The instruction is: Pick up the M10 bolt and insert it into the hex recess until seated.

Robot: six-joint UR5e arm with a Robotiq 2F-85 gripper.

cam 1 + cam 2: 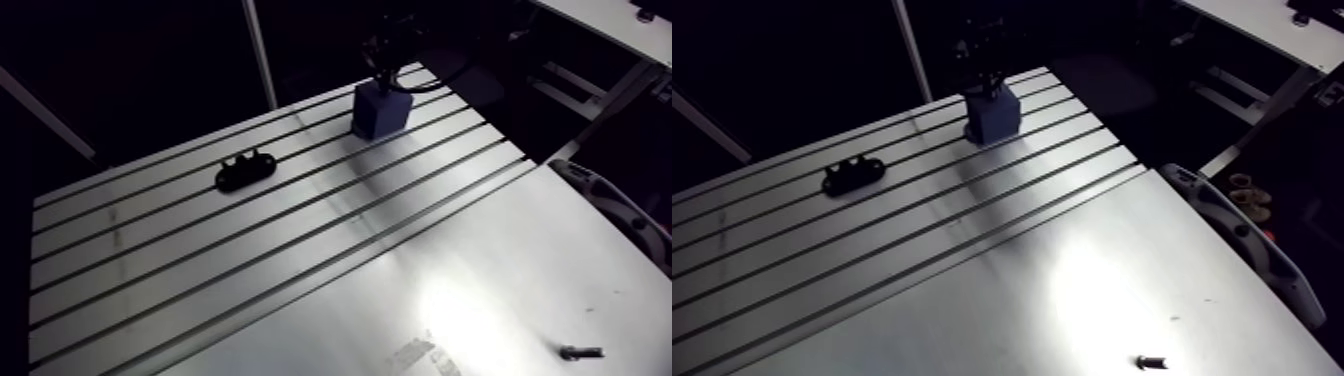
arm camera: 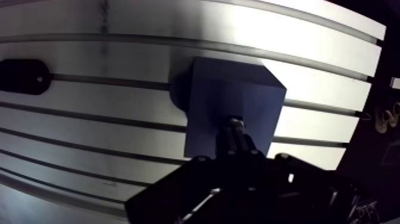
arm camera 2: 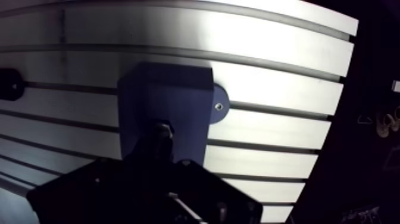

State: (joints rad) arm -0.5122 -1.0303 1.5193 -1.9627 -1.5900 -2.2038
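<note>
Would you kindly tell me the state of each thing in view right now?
Blue block: standing upright.
Bolt: held upright, tip at the block's top.
Gripper: shut on the bolt.
Black bracket: lying flat.
Loose screw: lying on its side, far from the block.

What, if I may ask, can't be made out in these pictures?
Hex recess: only partly visible in the wrist view; the gripper covers part of the blue block.
Loose bolt: too small in the arm view to read its size.
Black fixture: cut off by the edge in the wrist view.
</note>
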